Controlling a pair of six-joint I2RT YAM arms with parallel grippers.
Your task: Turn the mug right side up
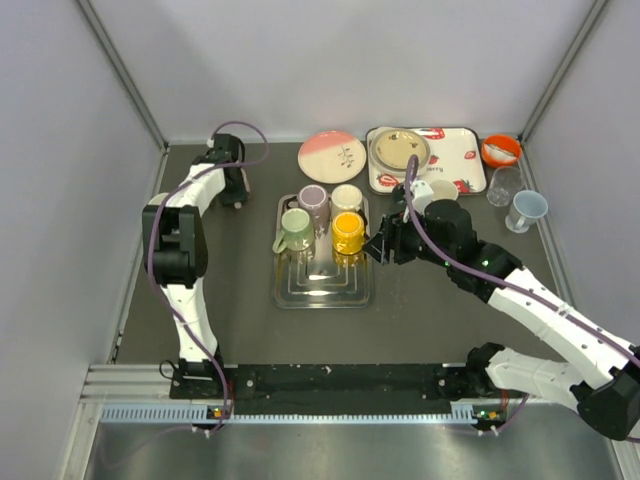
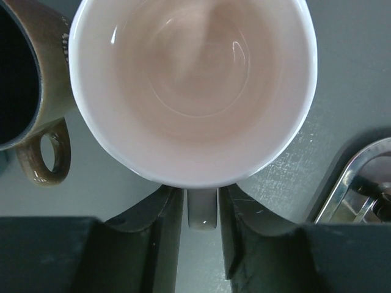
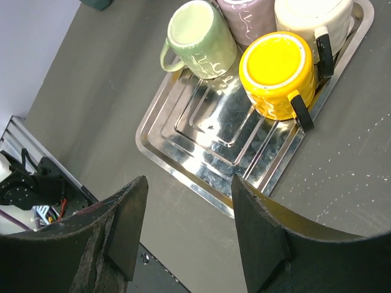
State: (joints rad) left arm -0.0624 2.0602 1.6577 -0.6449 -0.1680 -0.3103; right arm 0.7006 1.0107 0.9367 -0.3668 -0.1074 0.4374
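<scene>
1. Top external view: the yellow mug (image 1: 348, 232), seemingly base-up, stands at the right edge of the tray (image 1: 300, 297), just left of the right hand (image 1: 381, 247), whose fingers are apart; that arm is nearer.
2. Right wrist view alone shows the mug's black handle (image 3: 302, 110) facing the hand.
3. Left wrist view: the left hand (image 2: 201, 201) straddles the handle of a white cup (image 2: 195, 79); whether it is clamped cannot be told.

Top camera overlooks the whole worktop (image 1: 240, 290); right wrist obliquely shares its tray (image 3: 208, 131); left wrist, closest, seemingly faces down.
</scene>
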